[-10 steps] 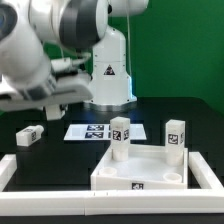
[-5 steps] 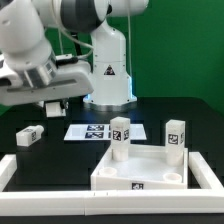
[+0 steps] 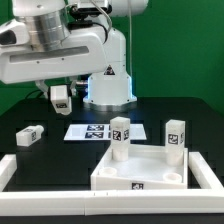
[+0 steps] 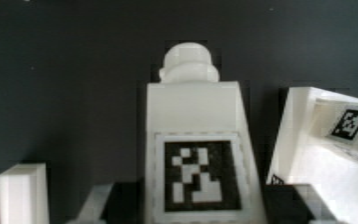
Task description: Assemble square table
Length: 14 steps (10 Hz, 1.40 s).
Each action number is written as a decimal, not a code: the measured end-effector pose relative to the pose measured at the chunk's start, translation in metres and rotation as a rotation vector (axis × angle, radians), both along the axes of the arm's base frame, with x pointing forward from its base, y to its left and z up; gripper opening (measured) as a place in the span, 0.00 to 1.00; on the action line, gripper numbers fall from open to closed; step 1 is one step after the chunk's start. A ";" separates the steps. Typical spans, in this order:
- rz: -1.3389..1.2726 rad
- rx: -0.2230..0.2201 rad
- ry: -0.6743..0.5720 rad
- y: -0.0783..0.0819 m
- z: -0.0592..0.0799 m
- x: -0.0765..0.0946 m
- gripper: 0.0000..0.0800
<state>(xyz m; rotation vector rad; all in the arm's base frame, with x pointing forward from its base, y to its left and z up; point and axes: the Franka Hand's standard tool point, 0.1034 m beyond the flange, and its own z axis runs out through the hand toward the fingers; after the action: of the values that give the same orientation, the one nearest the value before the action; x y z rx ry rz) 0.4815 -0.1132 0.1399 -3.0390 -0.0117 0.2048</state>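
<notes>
Arm (image 3: 50,45) fills the upper part of the exterior view, reaching out above the black worktop (image 3: 50,160). Low white border rail (image 3: 8,170) runs along the near and side edges. Table top (image 3: 140,168) lies rim-up toward the exterior view's right, just inside the rail. Marker board (image 3: 92,131) lies flat behind it, nothing on it. Two legs stand upright in the top's rear corners: first standing leg (image 3: 119,137) on the exterior view's left, second standing leg (image 3: 176,134) on its right. How firmly they are seated, cannot tell. Both front corners bare. Loose leg (image 3: 29,135) lies on its side on the worktop, well apart from the top, at the exterior view's left. Gripper (image 3: 60,91) is clenched on the held leg (image 4: 197,125), which hangs clear of the worktop. In the wrist view the leg's tag face sits between the fingers and its rounded tip points away. Judgement: roughly half done. Two legs are in, a third is in hand and wants a front corner, and the fourth is not yet fetched.
</notes>
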 end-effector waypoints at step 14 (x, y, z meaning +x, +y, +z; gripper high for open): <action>-0.343 -0.030 -0.574 0.188 -0.010 0.097 0.36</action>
<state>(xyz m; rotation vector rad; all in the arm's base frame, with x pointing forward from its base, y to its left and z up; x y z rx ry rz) 0.5785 0.0752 0.1300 -2.9448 0.4647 -0.6896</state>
